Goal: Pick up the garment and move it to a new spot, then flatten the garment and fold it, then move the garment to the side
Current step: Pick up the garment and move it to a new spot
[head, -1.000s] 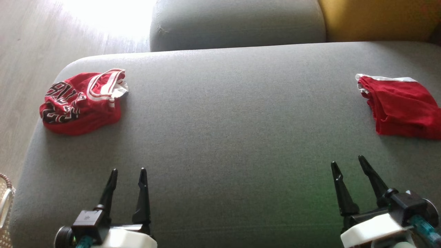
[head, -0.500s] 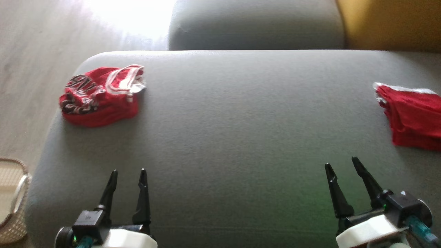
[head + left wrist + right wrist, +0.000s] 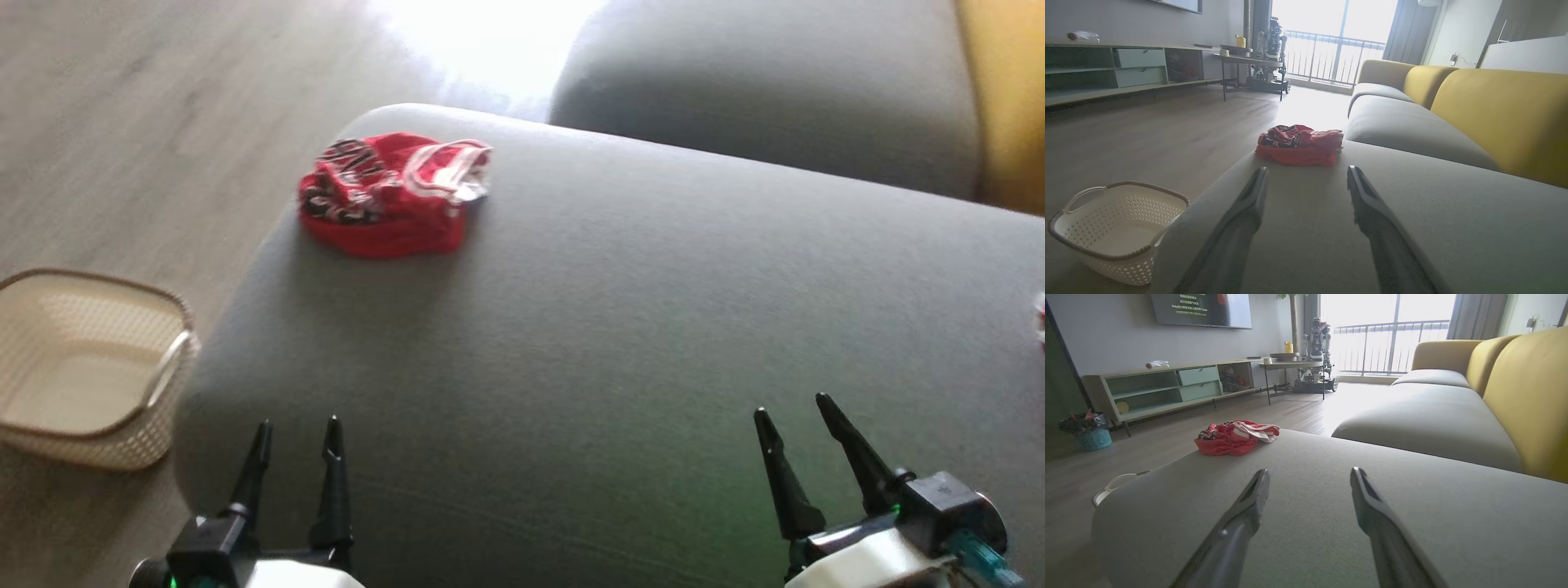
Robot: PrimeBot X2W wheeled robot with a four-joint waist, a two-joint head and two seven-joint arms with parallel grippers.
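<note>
Toward the upper left of the head view, near the far rounded corner of the grey sofa seat [image 3: 620, 327], the red garment [image 3: 392, 196] lies in a crumpled heap, with black-and-white lettering on its left part and white-trimmed edges bunched at its right. Both grippers sit at the bottom edge, well apart from it: the left gripper [image 3: 298, 423] at lower left and the right gripper [image 3: 792, 406] at lower right. Each has its fingers [image 3: 331, 490] spread with nothing between them, tips pointing up the frame over bare cushion. The left wrist view puts the heap almost straight ahead, just up the frame from that arm's fingertips. The right wrist view has it off to the upper left. A pale perforated basket [image 3: 82, 447] stands on the wooden floor [image 3: 122, 122] at the left, just beside the seat, and a sliver of red and white at the right edge is too little to identify. By my reading the first step, picking up the garment, is not yet begun, and the robot is merely faced toward it. The next move calls for a long reach, probably with the left arm since it looks straight at the heap. The spread fingers would have to come down over a raised fold and close on enough cloth to lift the whole bundle, without nudging it off the rounded edge.
</note>
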